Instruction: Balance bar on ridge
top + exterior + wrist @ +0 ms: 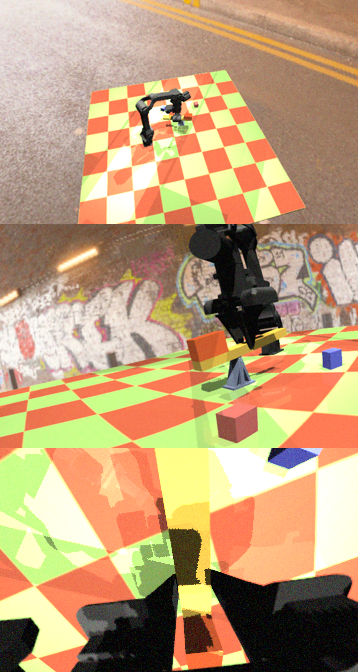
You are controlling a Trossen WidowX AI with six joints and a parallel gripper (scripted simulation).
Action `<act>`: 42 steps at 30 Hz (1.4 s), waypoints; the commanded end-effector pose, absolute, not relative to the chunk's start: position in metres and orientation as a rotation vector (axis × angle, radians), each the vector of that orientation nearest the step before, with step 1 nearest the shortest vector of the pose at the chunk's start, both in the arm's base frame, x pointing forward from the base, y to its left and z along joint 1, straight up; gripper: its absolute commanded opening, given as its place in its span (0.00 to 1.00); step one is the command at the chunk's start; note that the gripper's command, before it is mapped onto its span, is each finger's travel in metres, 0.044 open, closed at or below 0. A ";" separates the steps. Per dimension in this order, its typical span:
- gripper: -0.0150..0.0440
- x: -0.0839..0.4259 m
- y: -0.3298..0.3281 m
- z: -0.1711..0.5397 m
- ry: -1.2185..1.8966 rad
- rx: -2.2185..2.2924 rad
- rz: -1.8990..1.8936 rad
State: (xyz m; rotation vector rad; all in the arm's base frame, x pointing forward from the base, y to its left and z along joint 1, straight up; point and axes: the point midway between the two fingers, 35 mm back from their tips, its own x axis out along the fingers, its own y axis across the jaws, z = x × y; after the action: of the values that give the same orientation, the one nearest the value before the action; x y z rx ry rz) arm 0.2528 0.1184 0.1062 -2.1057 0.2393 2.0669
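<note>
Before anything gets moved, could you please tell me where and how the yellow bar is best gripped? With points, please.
I'd grip the yellow bar [166, 117] [271, 338] [184, 478] from above, across its narrow width, on the bare stretch beside the orange block [188, 116] [208, 345]. It is long and slim there, while the block makes one end taller and probably heavier, so stay near that block.

Room beside the ridge [181, 123] [238, 377] — red block [196, 104] [237, 423] and blue block [163, 108] [332, 358] [294, 457] stand apart.
</note>
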 end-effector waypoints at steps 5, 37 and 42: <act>0.25 0.253 0.118 0.105 0.238 -2.110 2.068; 0.25 0.252 0.118 0.102 0.238 -2.110 2.068; 0.25 0.252 0.118 0.102 0.238 -2.110 2.068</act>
State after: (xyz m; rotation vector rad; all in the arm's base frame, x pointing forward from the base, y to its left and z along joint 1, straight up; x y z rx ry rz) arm 0.2532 0.1184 0.1041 -2.1102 0.2382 2.0618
